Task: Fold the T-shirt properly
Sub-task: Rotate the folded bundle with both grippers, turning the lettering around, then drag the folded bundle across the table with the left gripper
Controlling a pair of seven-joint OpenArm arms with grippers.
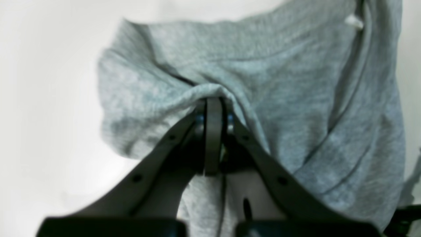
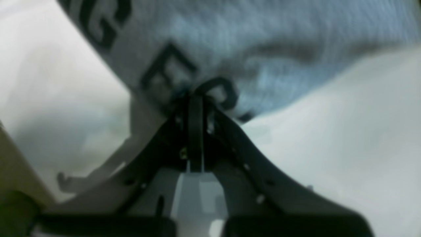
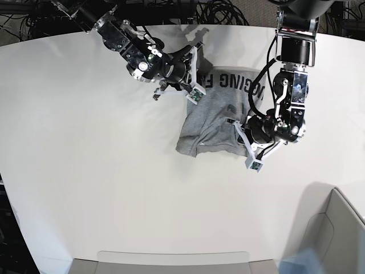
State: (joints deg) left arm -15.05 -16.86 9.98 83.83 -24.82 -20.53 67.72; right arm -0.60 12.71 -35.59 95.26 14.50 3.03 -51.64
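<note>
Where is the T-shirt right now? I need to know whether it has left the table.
In the base view the T-shirt is held up bunched over the white table, upper centre, pinched between the left gripper and right gripper.

You see the grey T-shirt (image 3: pixel 214 123) bunched and partly folded at the counter's far middle, black block lettering showing along its far edge, plain fabric nearer.

Bold black block capitals on the grey T-shirt (image 3: pixel 219 114) read in part "GING F" in the base view, the line cut off by folds and an arm, while the blurred right wrist view shows only fragments resembling "G" and "F".
</note>
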